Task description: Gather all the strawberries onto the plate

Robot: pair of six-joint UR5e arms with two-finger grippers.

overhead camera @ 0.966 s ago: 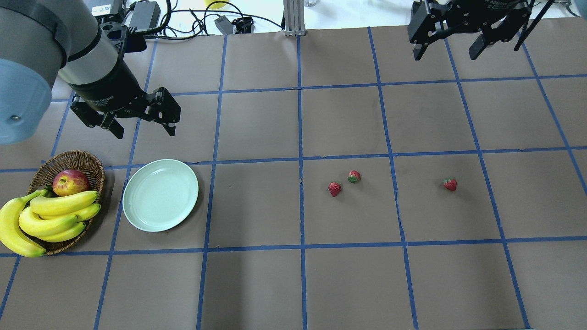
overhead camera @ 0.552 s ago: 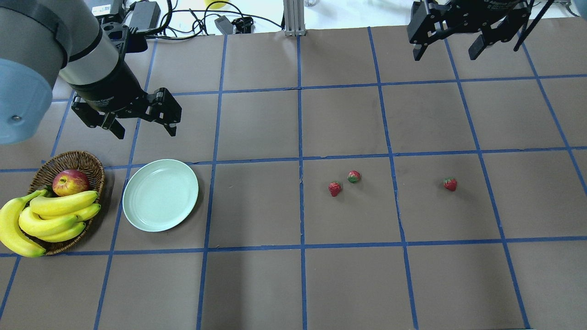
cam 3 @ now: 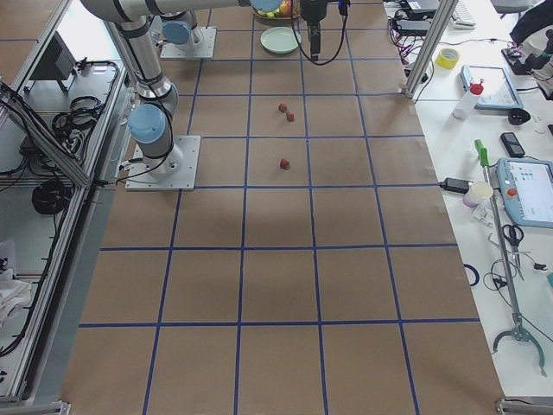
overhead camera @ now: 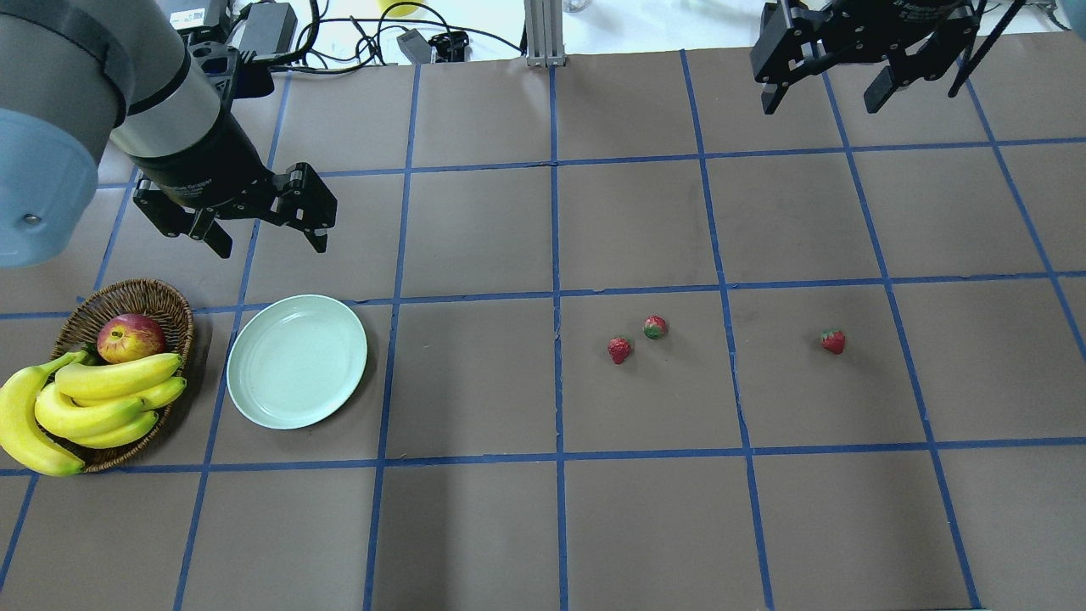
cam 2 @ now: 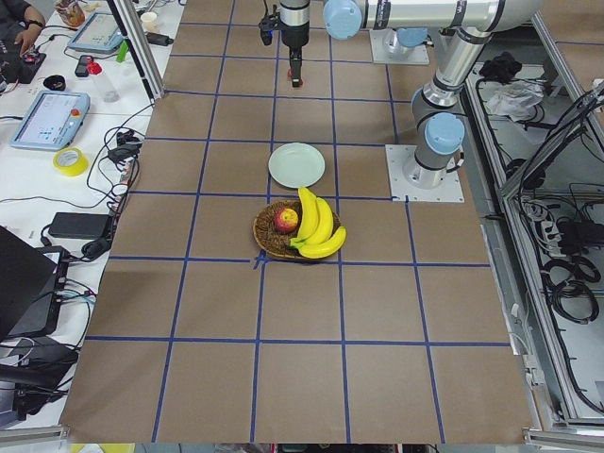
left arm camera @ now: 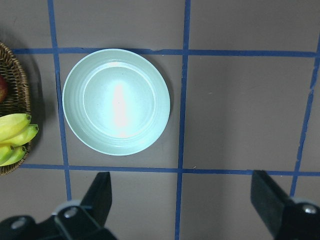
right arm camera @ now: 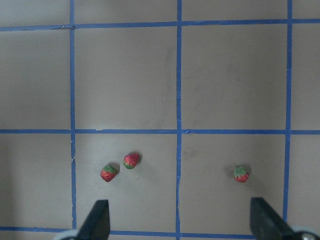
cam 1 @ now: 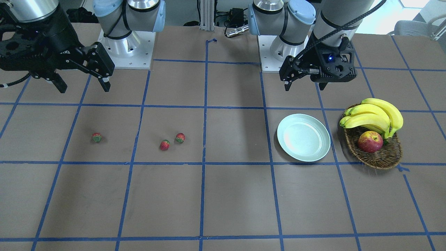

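Three small red strawberries lie on the brown table: two close together near the middle (overhead camera: 620,350) (overhead camera: 654,327) and one further right (overhead camera: 833,341). They also show in the right wrist view (right arm camera: 108,173) (right arm camera: 131,160) (right arm camera: 241,174). The pale mint-green plate (overhead camera: 297,361) lies empty at the left, next to the basket; it also shows in the left wrist view (left arm camera: 116,102). My left gripper (overhead camera: 267,246) is open and empty, hovering just behind the plate. My right gripper (overhead camera: 821,107) is open and empty, high at the far right, well behind the strawberries.
A brown wicker basket (overhead camera: 127,373) with bananas (overhead camera: 85,407) and a red-yellow apple (overhead camera: 130,337) stands left of the plate. Cables and power bricks (overhead camera: 271,30) lie beyond the table's far edge. Blue tape lines grid the table.
Both grippers have shifted only slightly; the strawberries, plate and basket have not moved.
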